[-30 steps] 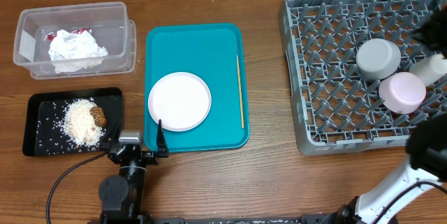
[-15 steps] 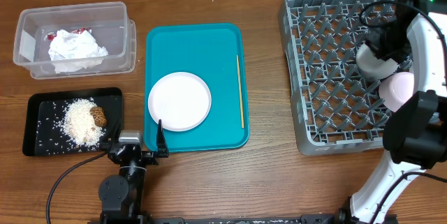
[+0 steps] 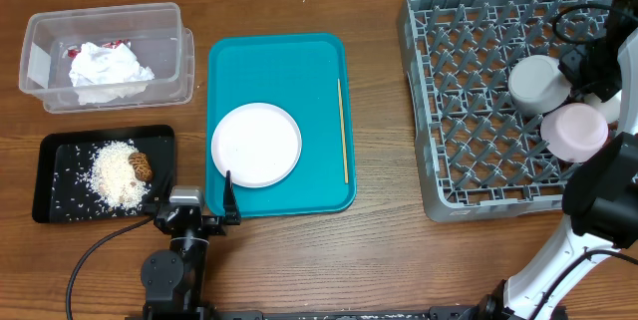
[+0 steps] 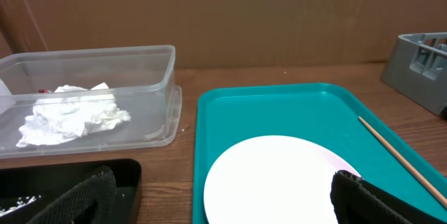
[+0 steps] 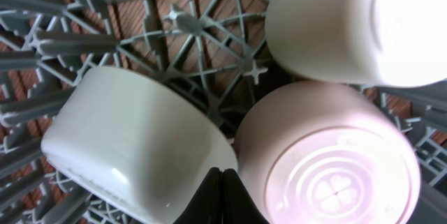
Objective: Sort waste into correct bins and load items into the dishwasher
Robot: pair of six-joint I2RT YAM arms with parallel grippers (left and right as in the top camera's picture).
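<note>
One cup [image 5: 349, 21], right-wrist view only

Markings: no legible text in any view.
Base of the pale pinkish dish [image 5: 328, 158] carries an embossed 4-petal clover emblem [image 5: 333, 190]; faint raised marks above that emblem are unreadable.

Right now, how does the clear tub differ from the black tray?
The clear tub is see-through and deep; the black tray is opaque and shallow. The clear tub holds crumpled white napkins; the black tray holds rice crumbs and a brown lump. Both are rectangular.
</note>
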